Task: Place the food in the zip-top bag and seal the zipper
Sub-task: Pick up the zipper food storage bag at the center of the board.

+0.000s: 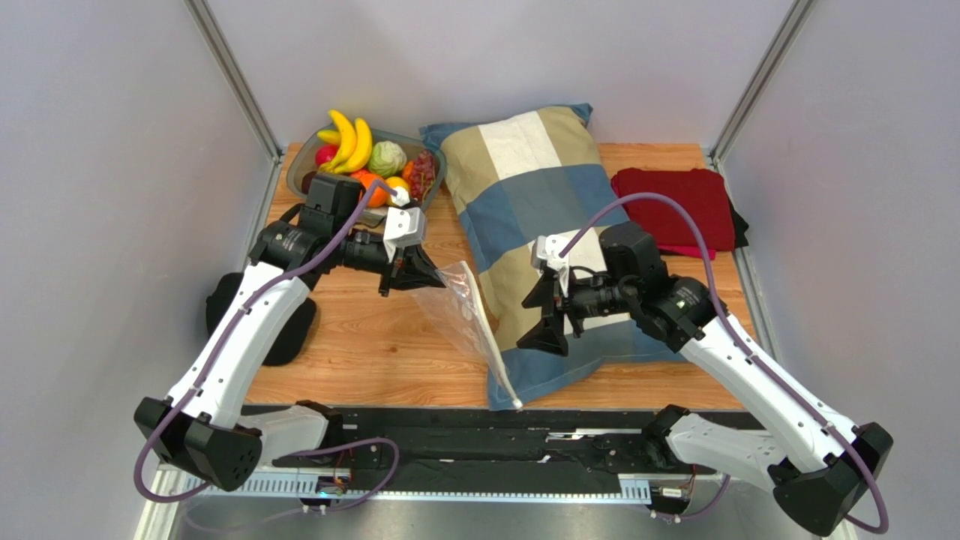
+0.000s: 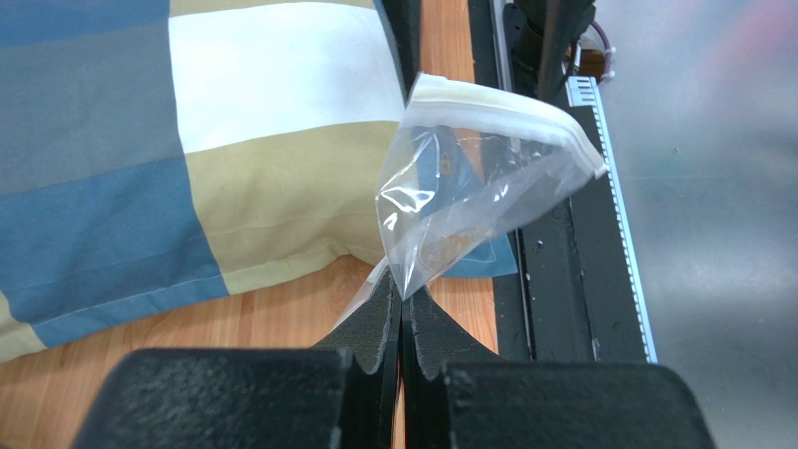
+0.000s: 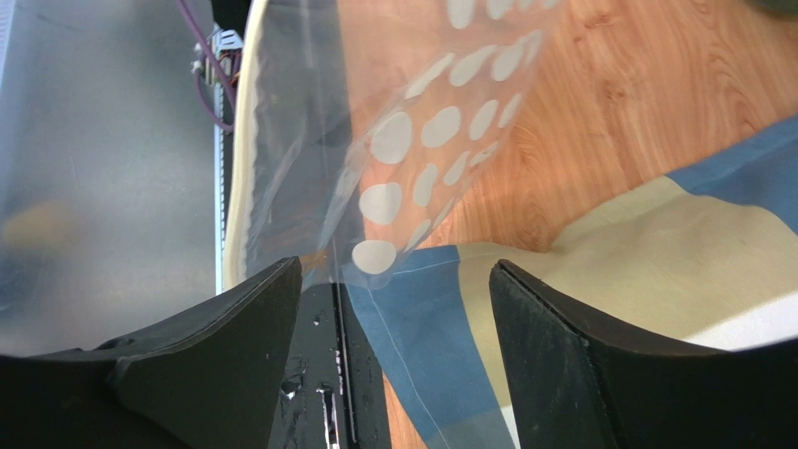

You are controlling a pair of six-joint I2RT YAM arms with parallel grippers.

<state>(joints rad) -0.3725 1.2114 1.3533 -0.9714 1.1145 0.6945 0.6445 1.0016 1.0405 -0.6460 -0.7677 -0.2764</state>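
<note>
Zip-top bag (image 1: 462,315) pinched by left fingers (image 2: 375,327), right fingers (image 3: 234,337) apparently straddling its edge

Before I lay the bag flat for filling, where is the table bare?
Bare wood near left, bordered by the left arm, the bag and the near edge. A small patch at the far edge between pillow and red cloth. Crowded: bowl far left, pillow mid-table.

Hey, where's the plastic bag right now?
In the top view, the bag hangs mid-table, pinched at a corner by the left tool, beside the left edge of the pillow.
</note>
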